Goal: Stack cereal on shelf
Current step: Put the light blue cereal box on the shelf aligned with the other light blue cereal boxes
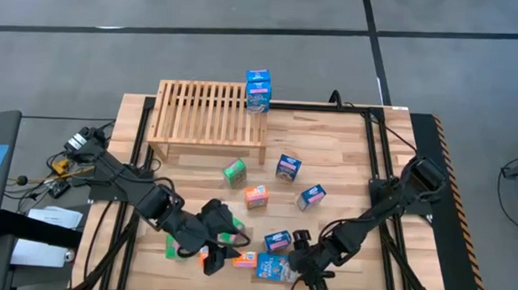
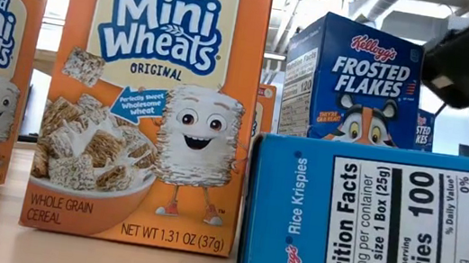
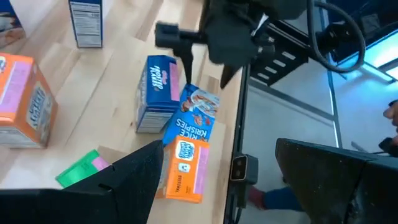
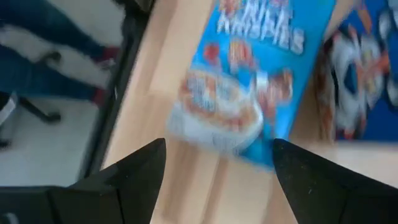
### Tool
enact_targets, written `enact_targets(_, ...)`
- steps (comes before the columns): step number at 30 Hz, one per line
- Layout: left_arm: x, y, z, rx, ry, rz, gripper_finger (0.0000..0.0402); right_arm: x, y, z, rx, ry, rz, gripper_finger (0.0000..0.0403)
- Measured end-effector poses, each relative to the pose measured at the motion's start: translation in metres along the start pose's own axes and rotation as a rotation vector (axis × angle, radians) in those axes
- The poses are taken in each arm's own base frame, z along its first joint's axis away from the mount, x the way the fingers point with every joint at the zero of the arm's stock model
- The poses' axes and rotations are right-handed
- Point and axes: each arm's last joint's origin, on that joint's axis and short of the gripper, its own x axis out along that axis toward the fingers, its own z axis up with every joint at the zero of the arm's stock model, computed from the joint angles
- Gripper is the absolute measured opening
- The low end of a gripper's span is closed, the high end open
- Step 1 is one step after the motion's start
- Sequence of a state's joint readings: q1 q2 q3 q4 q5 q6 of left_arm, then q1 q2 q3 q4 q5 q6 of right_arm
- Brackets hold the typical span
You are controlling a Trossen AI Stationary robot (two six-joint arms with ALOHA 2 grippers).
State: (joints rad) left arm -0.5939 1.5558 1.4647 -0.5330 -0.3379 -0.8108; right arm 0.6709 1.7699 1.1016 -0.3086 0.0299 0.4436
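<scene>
The worktop (image 1: 347, 158) carries the shelf (image 1: 209, 116), far beyond both jaws, with two cereal boxes (image 1: 257, 89) on it. The right gripper (image 1: 308, 274), jaws wide and empty, hangs over a flat Rice Krispies box (image 1: 271, 268); the left gripper (image 1: 213, 254) gapes empty nearby. Picking is underway; next, closing squarely across the box.

Bright even light, soft shadows, right wrist view motion-blurred

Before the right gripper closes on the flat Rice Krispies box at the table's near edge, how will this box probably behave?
The Rice Krispies box looks like thin cardboard, so it is probably light and may dent under a hard squeeze. It lies flat, so it should not tip, but it may slide on the smooth wooden table. The right gripper is open above it.
</scene>
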Motion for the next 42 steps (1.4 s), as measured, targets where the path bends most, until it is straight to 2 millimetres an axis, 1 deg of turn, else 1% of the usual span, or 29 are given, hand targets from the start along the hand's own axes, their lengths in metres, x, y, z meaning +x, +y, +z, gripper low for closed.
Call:
enact_targets(2,-0.002,-0.004,-0.004,0.007,0.008,-0.012,0.0300,0.003,0.002,-0.001,0.009,-0.003,-0.002,0.0312)
enact_targets(5,-0.005,-0.009,-0.011,0.024,0.025,-0.025,0.0300,0.005,0.008,-0.001,0.056,-0.029,0.008,0.0292)
enact_targets(9,-0.007,-0.013,-0.016,0.040,0.037,-0.025,0.0300,0.005,0.012,-0.005,0.126,-0.052,-0.048,0.0251)
enact_targets(11,-0.008,-0.014,-0.017,0.051,0.035,-0.027,0.0300,0.005,0.010,-0.007,0.177,-0.038,-0.088,0.0225)
enact_targets(13,-0.008,-0.014,-0.018,0.064,0.037,-0.026,0.0300,0.005,0.008,-0.009,0.228,-0.028,-0.109,0.0197)
enact_targets(15,-0.009,-0.015,-0.019,0.077,0.041,-0.030,0.0300,0.002,0.011,-0.007,0.266,-0.058,-0.089,0.0164)
enact_targets(18,-0.010,-0.017,-0.022,0.100,0.046,-0.036,0.0300,-0.004,0.022,-0.002,0.314,-0.110,-0.061,0.0101)
enact_targets(21,-0.011,-0.019,-0.024,0.121,0.048,-0.037,0.0300,-0.007,0.035,-0.005,0.339,-0.153,-0.084,0.0033)
enact_targets(22,-0.012,-0.019,-0.025,0.129,0.051,-0.036,0.0300,-0.009,0.040,-0.004,0.345,-0.183,-0.095,0.0018)
enact_targets(23,-0.012,-0.019,-0.025,0.135,0.051,-0.036,0.0300,-0.010,0.044,-0.005,0.356,-0.212,-0.108,0.0012)
enact_targets(26,-0.012,-0.019,-0.025,0.159,0.045,-0.032,0.0300,-0.012,0.052,-0.009,0.417,-0.270,-0.151,0.0019)
enact_targets(28,-0.012,-0.019,-0.025,0.171,0.043,-0.028,0.0300,-0.006,0.053,-0.010,0.451,-0.280,-0.151,0.0019)
enact_targets(32,-0.012,-0.019,-0.025,0.189,0.042,-0.023,0.0300,0.011,0.054,-0.011,0.471,-0.299,-0.137,0.0007)
enact_targets(37,-0.012,-0.018,-0.025,0.193,0.043,-0.022,0.0300,0.030,0.056,-0.015,0.519,-0.287,-0.118,0.0012)
enact_targets(39,-0.012,-0.018,-0.025,0.194,0.043,-0.022,0.0300,0.034,0.058,-0.020,0.531,-0.279,-0.121,0.0011)
enact_targets(42,-0.012,-0.018,-0.025,0.198,0.042,-0.020,0.0300,0.034,0.063,-0.024,0.543,-0.283,-0.120,0.0009)
